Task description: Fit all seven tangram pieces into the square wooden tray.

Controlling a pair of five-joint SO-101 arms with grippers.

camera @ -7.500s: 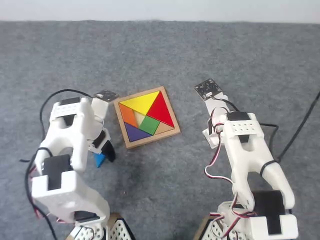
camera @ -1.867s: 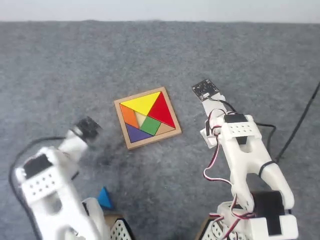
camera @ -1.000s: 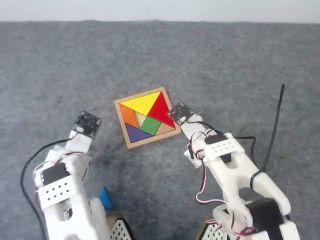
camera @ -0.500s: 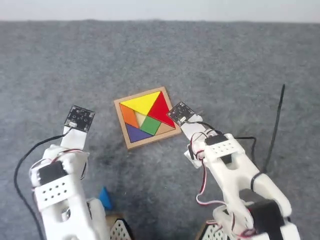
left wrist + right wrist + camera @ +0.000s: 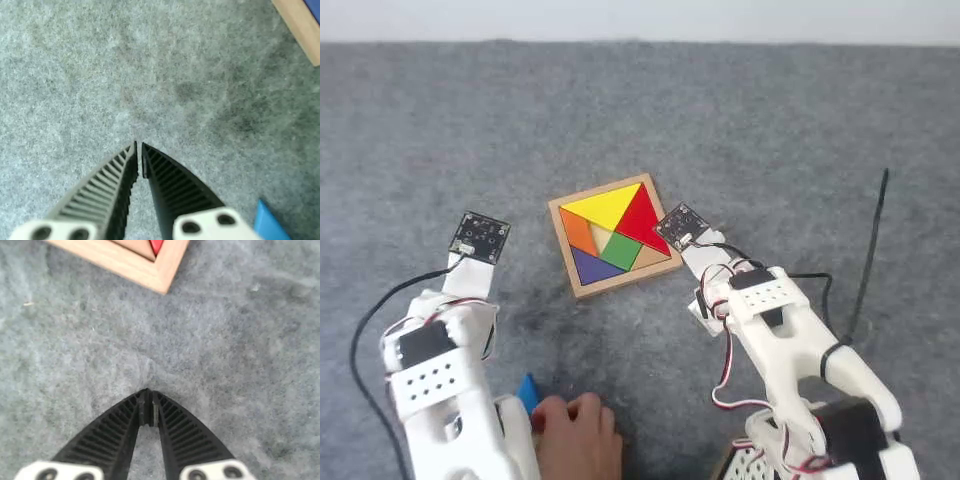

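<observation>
Since a moment ago a person's hand point(image 5: 575, 440) has come in at the near edge, just beside the blue triangle point(image 5: 526, 392) on the grey carpet. Left gripper point(image 5: 139, 146) and right gripper point(image 5: 148, 392) hang with fingers together, empty. Farther off, the wooden tray point(image 5: 582, 285) holds yellow, red, orange, green and purple pieces.

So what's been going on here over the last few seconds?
The left gripper moved left, away from the tray's left side, and rose, and the blue triangle ended up on the carpet. The right gripper swung in beside the tray's near right corner. A person's hand has just come in next to the blue triangle. The tray and the pieces in it stayed put.
</observation>
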